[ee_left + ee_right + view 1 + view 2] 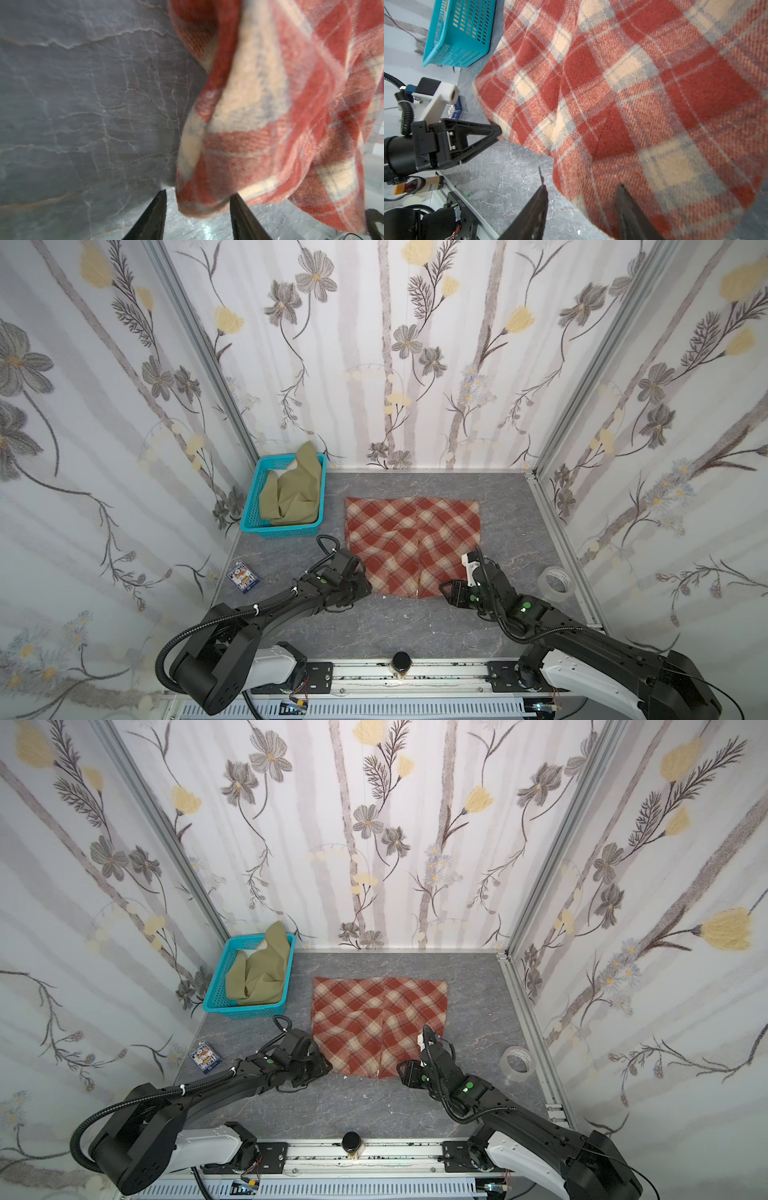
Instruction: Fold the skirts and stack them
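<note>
Plaid skirt (413,543) lies spread on the table (415,626); left gripper (198,193) and right gripper (582,186) straddle its near corners, jaws apart. Olive skirt (291,493) sits crumpled in the basket (276,531).

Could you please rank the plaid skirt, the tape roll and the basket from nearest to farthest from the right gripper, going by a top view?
1. Plaid skirt: its near right corner lies at the right gripper.
2. Tape roll: by the right wall.
3. Basket: far left corner.
</note>
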Controlling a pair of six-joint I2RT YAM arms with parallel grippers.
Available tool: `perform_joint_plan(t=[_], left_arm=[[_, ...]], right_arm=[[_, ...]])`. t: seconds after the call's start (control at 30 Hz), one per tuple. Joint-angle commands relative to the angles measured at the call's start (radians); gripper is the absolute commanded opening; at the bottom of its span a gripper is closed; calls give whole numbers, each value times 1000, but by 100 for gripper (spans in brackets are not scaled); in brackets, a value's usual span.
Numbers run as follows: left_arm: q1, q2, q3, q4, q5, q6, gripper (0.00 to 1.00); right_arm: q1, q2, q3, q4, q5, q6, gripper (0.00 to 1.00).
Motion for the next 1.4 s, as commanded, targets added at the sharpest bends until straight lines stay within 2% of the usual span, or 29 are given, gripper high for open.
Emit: perform_joint_plan(t=[0.0,0.13,0.23,0.33,0.4,0.5,0.67,0.97,1.23,1.37], left_arm=[[-1,30,22,-1,-50,33,49],[0,78,44,1,-54,54,41],[-1,104,60,1,-57,67,29],[0,110,68,1,-66,74,10],[-1,108,66,1,-65,78,0],[0,99,67,1,-69,80,0],[-1,70,61,1,-71,72,0],[3,40,62,0,-59,71,0],[6,33,63,1,-60,74,0],[7,36,66,1,-65,75,0]], right_arm=[[-9,0,2,35,-19,13,53],[-20,13,7,29,-33,3,50],[-29,17,9,26,-43,-2,49],[-37,15,16,11,-45,-8,49],[-41,10,22,-20,-35,-4,57],[-50,-10,25,-73,-28,15,64],[-75,-59,12,-155,-27,50,65],[-110,-168,-65,-229,-32,195,51],[-165,-285,-162,-204,-100,295,51],[-168,-337,-232,-112,-115,348,51]])
